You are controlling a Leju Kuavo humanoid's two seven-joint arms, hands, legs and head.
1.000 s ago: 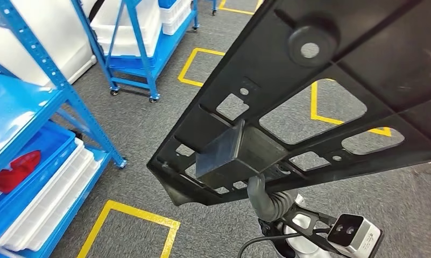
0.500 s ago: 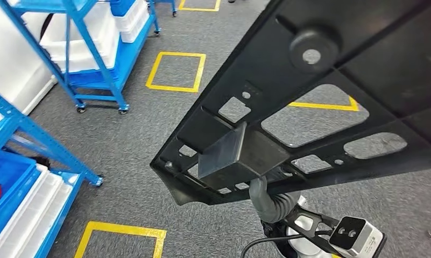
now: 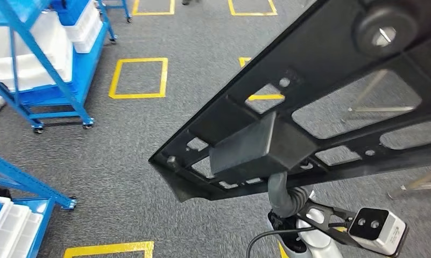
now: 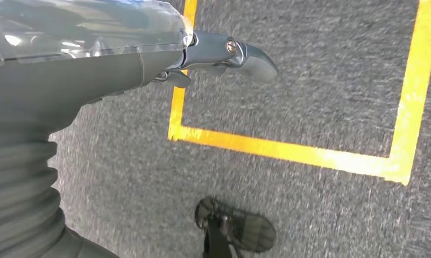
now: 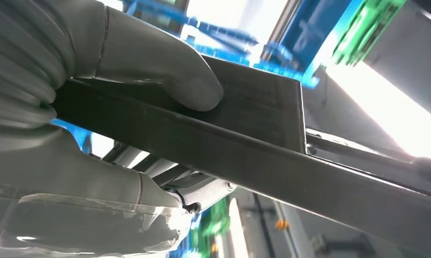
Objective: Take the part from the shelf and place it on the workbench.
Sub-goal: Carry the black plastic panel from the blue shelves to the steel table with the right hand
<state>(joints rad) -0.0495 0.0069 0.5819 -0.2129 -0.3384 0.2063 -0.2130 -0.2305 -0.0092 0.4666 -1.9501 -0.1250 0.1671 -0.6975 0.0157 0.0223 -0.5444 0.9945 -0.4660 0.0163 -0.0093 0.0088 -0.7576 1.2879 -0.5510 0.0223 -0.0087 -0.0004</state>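
The part (image 3: 320, 48) is a large flat black panel with several cut-outs and a box-shaped block (image 3: 256, 145) on its near end. It hangs tilted over the floor across the right half of the head view. My right hand (image 3: 282, 193) grips it from below at that near end. In the right wrist view the thumb of my right hand (image 5: 121, 59) presses on the part's flat edge (image 5: 256, 156). My left hand (image 4: 94, 64) hangs over the grey carpet with nothing in it, one finger (image 4: 251, 54) stretched out.
A blue wheeled rack with white bins (image 3: 41, 48) stands at the far left. Another blue shelf frame (image 3: 19, 188) is at the near left. Yellow tape squares (image 3: 140, 78) mark the carpet. Metal legs (image 3: 374, 107) show through the part's cut-outs at the right.
The whole picture has shifted: the camera has turned right, so the blue shelves slide off to the left and metal legs come in. My right hand still holds the part.
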